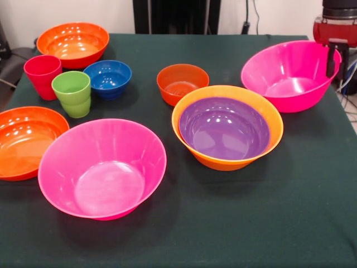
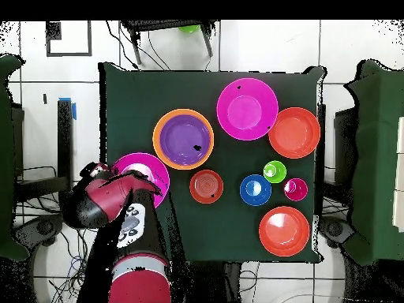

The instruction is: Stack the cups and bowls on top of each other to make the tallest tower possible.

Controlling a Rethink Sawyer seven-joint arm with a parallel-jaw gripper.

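All the bowls but the tilted pink one at the far right stand upright on the dark green table. A purple bowl [image 1: 224, 127] [image 2: 184, 138] sits nested in the large orange bowl [image 1: 272, 120] [image 2: 160, 130]; nothing else is stacked, and no tower shows. One hot pink bowl [image 1: 102, 167] [image 2: 247, 109] is at the front left, the other [image 1: 290, 75] [image 2: 146, 175] at the far right. My gripper [image 1: 337, 61] [image 2: 109, 175] hangs at that far pink bowl's outer rim. The red cup [image 1: 42, 75] [image 2: 295, 188] and the green cup [image 1: 72, 93] [image 2: 274, 170] stand beside the blue bowl [image 1: 107, 78] [image 2: 255, 189].
A small red-orange bowl [image 1: 182, 84] [image 2: 206, 186] sits mid-table. Two shallow red-orange bowls lie at the far left [image 1: 73, 43] [image 2: 284, 230] and at the left edge [image 1: 25, 142] [image 2: 294, 132]. The red arm [image 2: 110, 205] leans over the table's corner.
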